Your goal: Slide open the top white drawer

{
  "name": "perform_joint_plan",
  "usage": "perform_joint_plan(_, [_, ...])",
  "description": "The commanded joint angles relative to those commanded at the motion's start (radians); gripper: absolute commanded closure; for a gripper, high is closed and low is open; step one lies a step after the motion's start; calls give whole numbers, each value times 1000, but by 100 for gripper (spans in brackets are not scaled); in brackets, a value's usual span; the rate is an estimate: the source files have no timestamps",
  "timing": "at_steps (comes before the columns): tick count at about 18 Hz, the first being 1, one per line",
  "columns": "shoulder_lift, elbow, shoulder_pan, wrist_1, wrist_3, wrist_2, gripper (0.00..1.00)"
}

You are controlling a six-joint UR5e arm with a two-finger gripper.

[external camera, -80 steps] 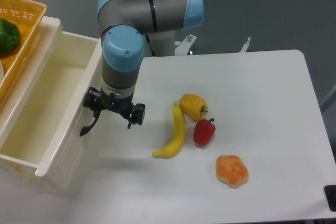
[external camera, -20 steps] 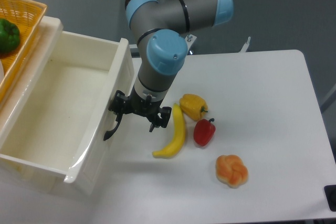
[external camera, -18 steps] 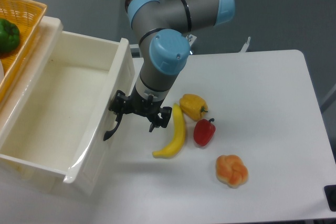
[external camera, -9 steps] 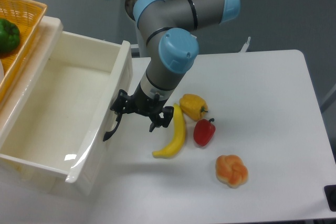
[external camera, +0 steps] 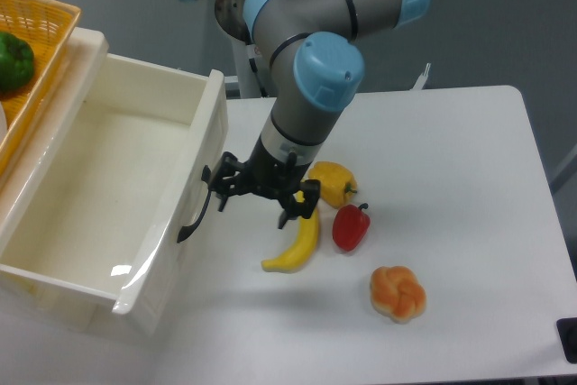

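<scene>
- A white counter (external camera: 451, 160) stands before a grey wall; a cream cabinet sits at its left edge.
- The tool (external camera: 261, 197) hangs spread open, holding nothing; one finger lies just beside the black handle (external camera: 192, 218), whether touching I cannot tell.
- The top white drawer (external camera: 108, 196) stands pulled far out, its inside bare.
- Right of the tool: a banana (external camera: 297, 245), yellow pepper (external camera: 332, 182), red pepper (external camera: 351, 227); an orange bun (external camera: 398, 293) lies farther off.

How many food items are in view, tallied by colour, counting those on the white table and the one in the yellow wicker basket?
Yellow: 2 (curved yellow banana, yellow bell pepper)
Red: 1 (red bell pepper)
Orange: 1 (knotted orange bun-shaped item)
Green: 1 (green bell pepper, in the yellow wicker basket)
Total: 5
</scene>
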Motion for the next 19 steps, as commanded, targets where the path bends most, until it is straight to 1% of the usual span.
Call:
perform_joint_plan(2, [-18,8,0,26,6,74,0])
perform_joint_plan(3, [-28,15,3,28,30,109,0])
perform_joint_plan(6, [-75,29,52,29,170,166,0])
perform_joint_plan(10, [-129,43,142,29,499,174,0])
perform_joint_plan(13, [-187,70,175,29,716,171,0])
perform_joint_plan(15, [-239,113,198,28,814,171,0])
perform_joint_plan(17, [-282,144,199,28,866,175,0])
perform_joint_plan(19, [-311,169,204,28,913,175,0])
